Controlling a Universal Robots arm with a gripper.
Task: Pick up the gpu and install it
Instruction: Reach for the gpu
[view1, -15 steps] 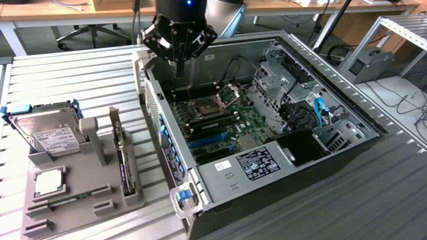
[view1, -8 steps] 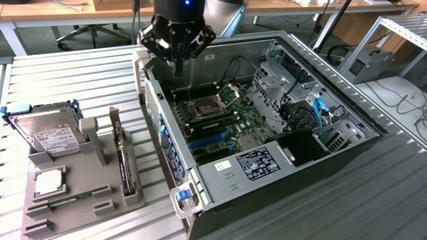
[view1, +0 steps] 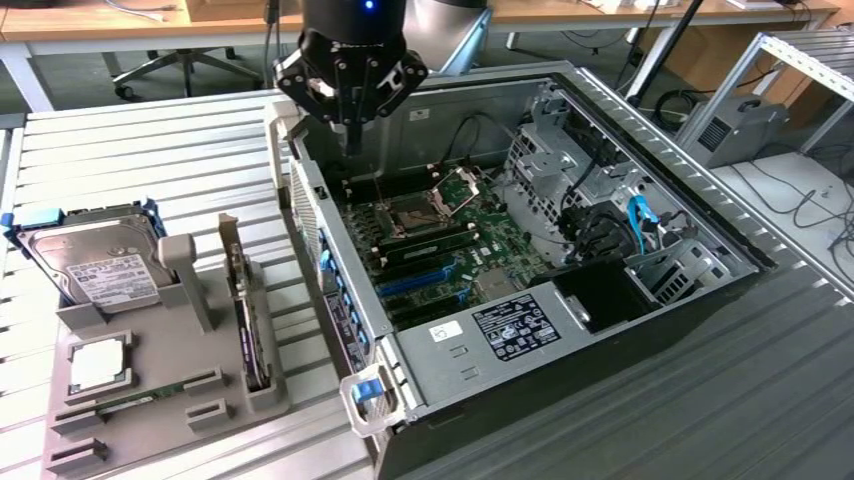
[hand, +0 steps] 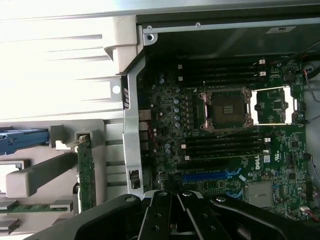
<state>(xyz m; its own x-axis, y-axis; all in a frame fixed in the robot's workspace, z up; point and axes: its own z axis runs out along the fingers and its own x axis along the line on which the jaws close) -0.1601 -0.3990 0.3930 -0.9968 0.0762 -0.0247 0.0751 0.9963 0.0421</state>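
Slatted metal table (view1: 134, 140), open computer case (view1: 561, 400), gpu (view1: 248, 320) in grey holder (view1: 147, 420), claw (view1: 354, 148) closed empty, desks (view1: 80, 22) behind

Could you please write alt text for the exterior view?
A robot arm's shut gripper hangs above the open computer case, near its edge toward the exterior view's left. The gpu stands on edge in a grey holder next to a hard drive.

Grey metal computer case (view1: 641, 390), frame centre: blue expansion slots (view1: 416, 285) stand clear from above; silver labelled power supply (view1: 501, 328) borders them below, black cables (view1: 594, 228) to the right. Lower left, thin dark gpu card (view1: 248, 325) open above, grey plastic post (view1: 187, 280) just beside
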